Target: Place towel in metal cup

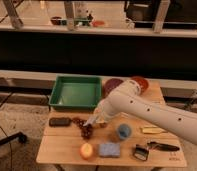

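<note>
My white arm (152, 112) reaches in from the right across the wooden table (62, 147). My gripper (93, 121) is well above the table's middle, just in front of the green tray (76, 93) and right above a dark bunch of grapes (85, 129). I cannot make out the towel as a separate thing; something pale shows at the gripper's tip, and I cannot tell what it is. The metal cup does not show; the arm covers the part of the table behind the blue cup (123, 131).
A blue sponge block (109, 149) and an orange fruit (85, 150) lie near the front edge. A dark flat object (59, 121) is at the left. A yellow item (152, 130) and black tools (159, 146) are at the right. Purple and red bowls (140, 82) stand at the back.
</note>
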`<state>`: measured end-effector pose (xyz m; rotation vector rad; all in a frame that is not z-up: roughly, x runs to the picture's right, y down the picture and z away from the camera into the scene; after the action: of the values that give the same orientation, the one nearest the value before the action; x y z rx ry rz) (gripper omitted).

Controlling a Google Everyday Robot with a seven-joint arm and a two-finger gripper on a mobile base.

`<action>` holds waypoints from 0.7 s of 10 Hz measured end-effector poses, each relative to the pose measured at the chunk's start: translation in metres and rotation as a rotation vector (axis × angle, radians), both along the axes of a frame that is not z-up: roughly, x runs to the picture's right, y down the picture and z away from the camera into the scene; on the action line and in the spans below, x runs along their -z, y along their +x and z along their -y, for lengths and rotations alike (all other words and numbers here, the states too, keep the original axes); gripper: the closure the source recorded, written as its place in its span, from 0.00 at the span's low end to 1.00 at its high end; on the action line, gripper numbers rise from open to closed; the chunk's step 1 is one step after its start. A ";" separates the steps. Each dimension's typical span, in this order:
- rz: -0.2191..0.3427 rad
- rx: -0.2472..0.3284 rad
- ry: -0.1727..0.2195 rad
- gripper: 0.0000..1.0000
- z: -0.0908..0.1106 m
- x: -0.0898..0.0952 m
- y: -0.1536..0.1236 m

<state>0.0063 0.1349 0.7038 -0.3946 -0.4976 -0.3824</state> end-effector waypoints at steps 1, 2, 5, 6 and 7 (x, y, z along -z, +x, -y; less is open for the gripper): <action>-0.006 -0.005 0.005 0.88 0.002 -0.002 0.004; -0.011 -0.009 0.009 0.88 0.003 -0.004 0.007; -0.023 -0.016 0.019 0.88 0.006 -0.010 0.012; -0.025 -0.014 0.022 0.88 0.007 -0.014 0.013; -0.027 -0.013 0.023 0.88 0.007 -0.019 0.013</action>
<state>0.0195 0.1283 0.7226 -0.3738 -0.4686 -0.3689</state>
